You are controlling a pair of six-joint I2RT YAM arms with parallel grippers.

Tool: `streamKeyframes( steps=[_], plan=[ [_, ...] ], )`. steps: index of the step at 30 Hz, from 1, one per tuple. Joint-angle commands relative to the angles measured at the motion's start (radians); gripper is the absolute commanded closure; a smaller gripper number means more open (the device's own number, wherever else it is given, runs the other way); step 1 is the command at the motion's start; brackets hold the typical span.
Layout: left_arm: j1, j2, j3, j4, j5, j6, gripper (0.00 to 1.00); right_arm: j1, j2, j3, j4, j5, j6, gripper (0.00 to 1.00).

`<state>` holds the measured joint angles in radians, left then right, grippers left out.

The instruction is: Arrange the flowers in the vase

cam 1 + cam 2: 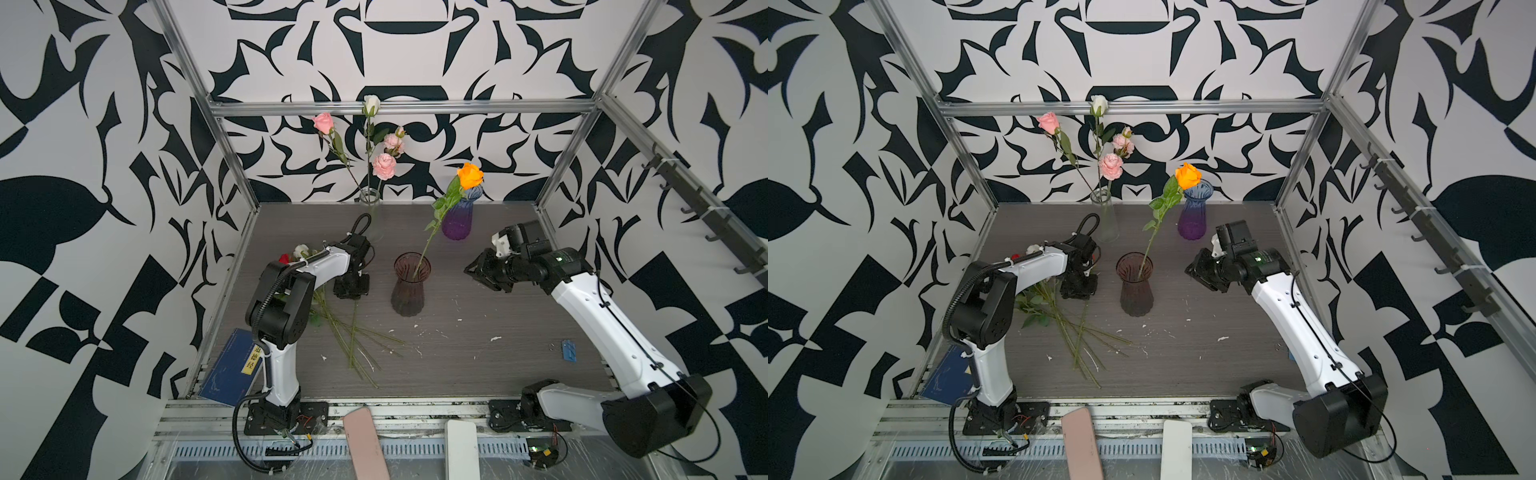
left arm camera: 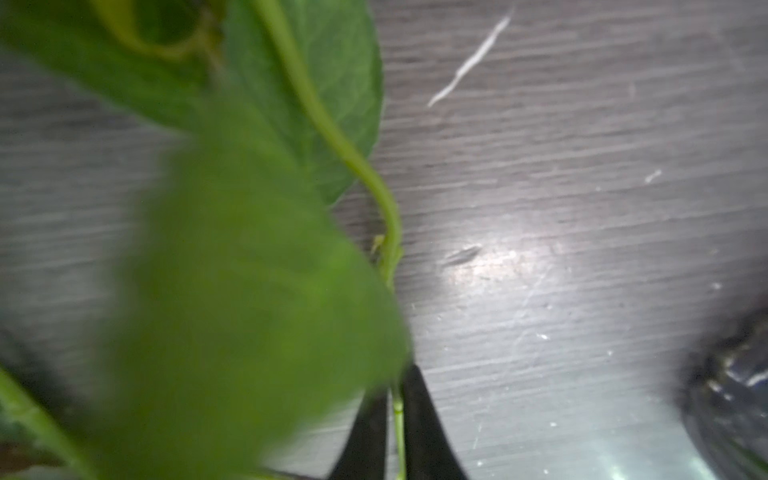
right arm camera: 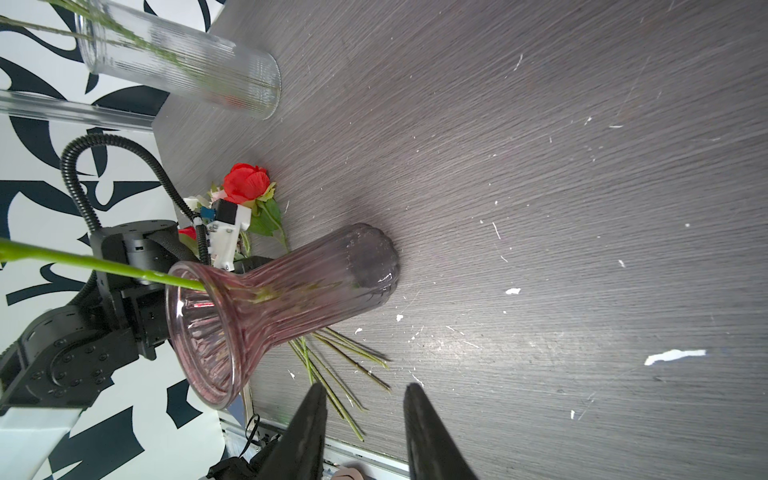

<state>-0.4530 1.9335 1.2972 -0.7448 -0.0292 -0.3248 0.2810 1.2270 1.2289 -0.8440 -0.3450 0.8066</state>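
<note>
Left gripper (image 2: pixel 395 388) has its fingers clamped on a thin flower stem (image 2: pixel 390 224) near its leaves (image 2: pixel 249 270). The stem looks light, whippy and probably slippery. Right gripper (image 3: pixel 365 388) fingers stand apart, empty.

Reading the dark grey wood-grain table (image 1: pixel 478 291) in a top view as a dial with 12 o'clock at the back wall: a smoky pink vase (image 1: pixel 409 291) stands upright near the centre; a clear glass vase (image 1: pixel 371 212) stands between 11 and 12 o'clock by the back edge; a purple vase (image 1: pixel 457 224) stands at 1 o'clock; loose flowers (image 1: pixel 353 336) lie flat, blooms toward 9 o'clock, green stems crossing and fanning toward 6 o'clock; a blue book (image 1: pixel 226 374) lies at 8 o'clock, at the very edge; a small blue piece (image 1: pixel 568 350) lies at 4 o'clock; white scraps (image 1: pixel 495 338) are scattered from 4 to 6 o'clock.
</note>
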Motion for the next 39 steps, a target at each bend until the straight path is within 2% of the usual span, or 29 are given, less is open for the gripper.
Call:
streamKeyframes(
  steps=[1,6,9,12,18,23,30,36,39],
  plan=[
    [-0.001,0.009,-0.005,-0.052,-0.029,0.01,0.98,-0.005,-0.01,0.012,0.013,0.003,-0.009,0.65],
    [-0.001,-0.036,-0.005,-0.034,-0.005,0.004,1.0,-0.005,-0.006,0.007,0.023,-0.002,-0.004,0.65],
    [-0.001,-0.09,0.002,-0.007,0.056,-0.001,1.0,-0.005,-0.002,0.002,0.028,-0.003,-0.003,0.65],
    [0.0,-0.159,0.019,0.022,0.117,-0.001,1.0,-0.005,0.003,-0.003,0.035,-0.009,-0.001,0.65],
    [0.0,-0.34,0.024,0.131,0.146,-0.003,1.0,-0.005,0.01,-0.009,0.049,-0.016,0.0,0.65],
    [0.0,-0.489,0.006,0.289,0.182,-0.008,1.0,-0.006,0.009,-0.018,0.055,-0.02,0.0,0.65],
    [0.0,-0.682,-0.07,0.638,0.247,-0.057,1.0,-0.006,0.003,-0.028,0.055,-0.022,-0.006,0.65],
    [0.0,-0.709,-0.018,0.831,0.318,-0.13,1.0,-0.007,-0.002,-0.035,0.055,-0.024,-0.01,0.65],
    [0.0,-0.675,0.035,0.82,0.355,-0.159,1.0,-0.008,-0.002,-0.038,0.055,-0.026,-0.013,0.65]
  ],
)
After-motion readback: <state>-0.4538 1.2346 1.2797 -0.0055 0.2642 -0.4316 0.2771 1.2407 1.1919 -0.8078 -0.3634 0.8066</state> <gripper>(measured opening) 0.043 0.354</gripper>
